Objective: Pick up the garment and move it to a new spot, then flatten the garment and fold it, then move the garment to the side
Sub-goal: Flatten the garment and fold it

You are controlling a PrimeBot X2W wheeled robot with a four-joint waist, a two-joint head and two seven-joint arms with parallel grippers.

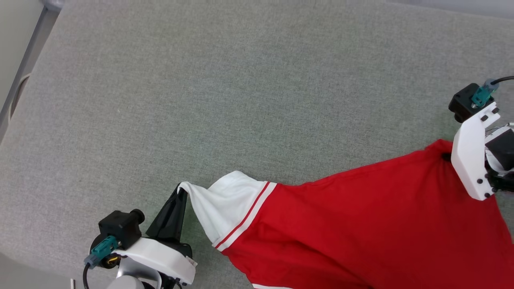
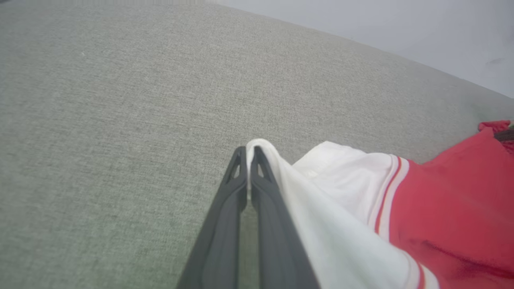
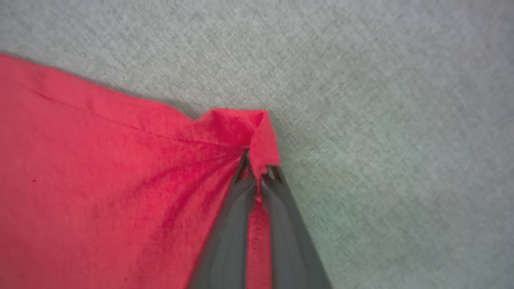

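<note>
Two arms were on the cloth at once. At the lower left of the head view, the left arm (image 1: pixel 156 257) reached up the frame. Its jaws were pressed together on the very tip of the white sleeve (image 1: pixel 225 204), drawing that tip out to a point. The left wrist view backed it up: white fabric was nipped between the two dark tips and draped away to their right.

Moving right, the sleeve's red-and-white stripe trim (image 1: pixel 245 218) ran on a diagonal. Past it, the red body of the garment (image 1: pixel 361 224) filled the lower middle and lower right of the frame. Its upper edge was pulled in a taut line climbing toward the right edge. Underneath was the grey, cloth-covered tabletop (image 1: pixel 241 80). Whether the stretched edge touched it or hung just above it, I could not tell.

At the far right, at mid-height, the right arm (image 1: pixel 472 160) stood over the garment's red corner. In the right wrist view its jaws were closed too, pinching a small folded-over corner of red fabric. Creases fanned from the pinch toward the lower left, and a stitched line ran down between the dark tips.
</note>
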